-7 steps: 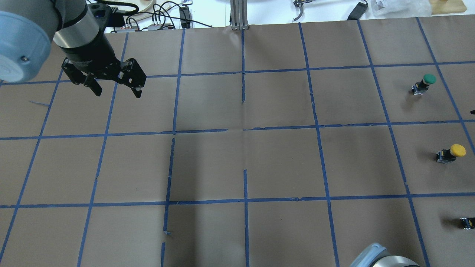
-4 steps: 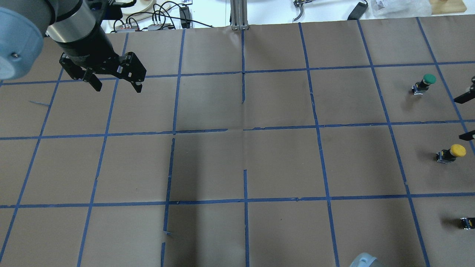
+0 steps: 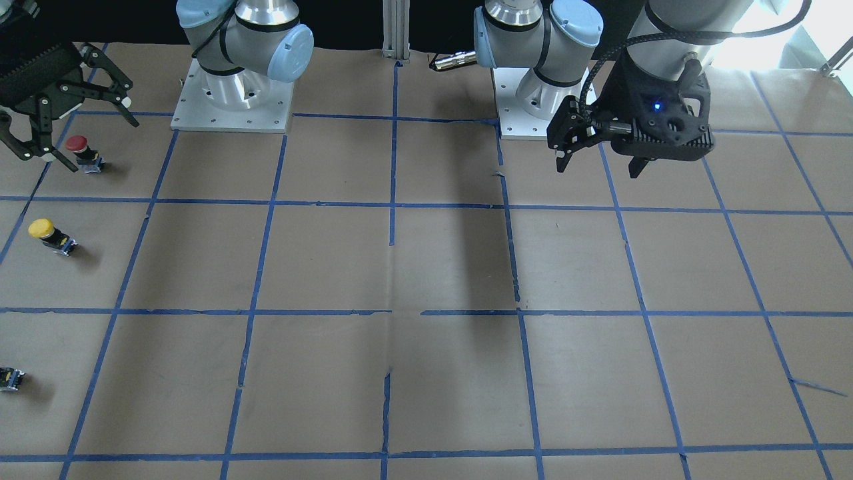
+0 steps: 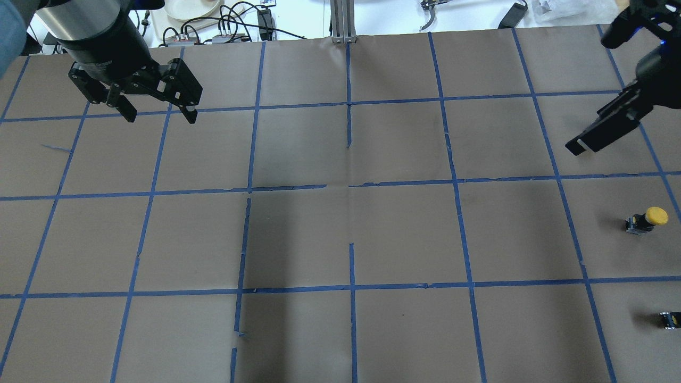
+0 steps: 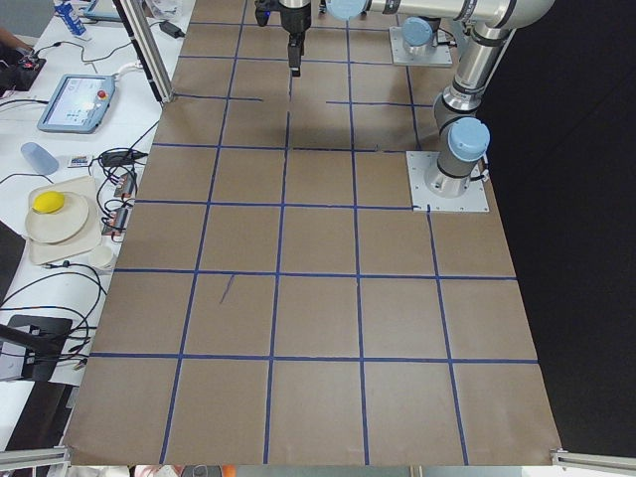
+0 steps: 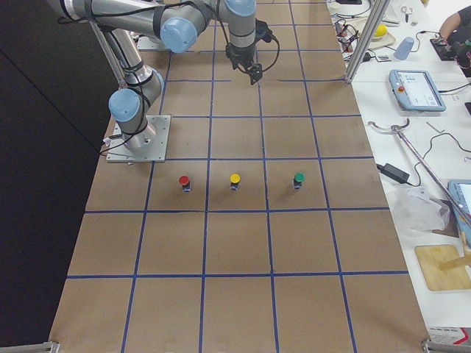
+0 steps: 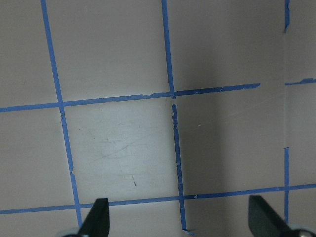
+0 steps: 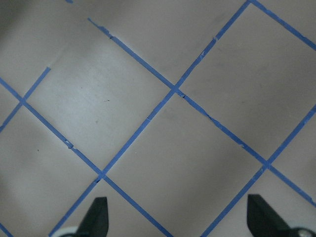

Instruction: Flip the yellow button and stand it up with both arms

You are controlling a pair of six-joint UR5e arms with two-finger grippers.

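The yellow button (image 4: 648,219) sits on the worktop (image 4: 404,234). The right pincer (image 8: 178,217) hovers near it, spread wide; the left pincer (image 4: 159,116), equally wide, hangs well apart from it.

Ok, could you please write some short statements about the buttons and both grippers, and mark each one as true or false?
1. The yellow button rests on the table, and no gripper touches it. True.
2. The left gripper holds the yellow button. False: it is open and empty, over the table's other side.
3. The yellow button is between the red button and the green button. True.
4. The right gripper is shut. False: it is open, jaws wide apart.
5. The green button is nearest to the right arm's base. False: the red button is nearest.
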